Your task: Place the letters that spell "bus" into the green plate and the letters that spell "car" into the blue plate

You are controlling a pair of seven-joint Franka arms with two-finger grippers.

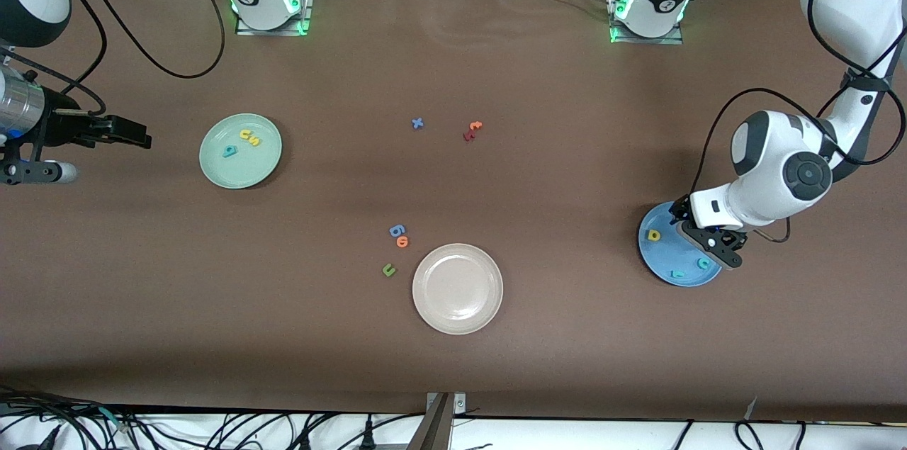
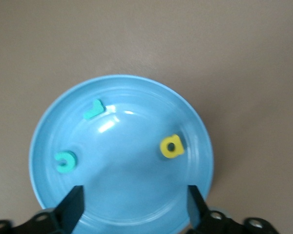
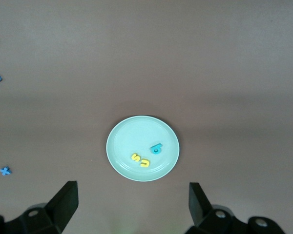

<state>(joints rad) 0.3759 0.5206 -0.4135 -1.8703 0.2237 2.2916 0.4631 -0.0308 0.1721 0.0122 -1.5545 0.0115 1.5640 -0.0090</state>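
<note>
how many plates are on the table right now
3: the green plate toward the right arm's end, the blue plate under the left pincer, the beige plate nearest the front camera.

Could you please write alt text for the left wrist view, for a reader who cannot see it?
The blue plate sits on a brown table, holding a teal "c", a teal "r" and a yellow "a", spaced apart. The left gripper hangs over the plate, jaws open and empty.
</note>
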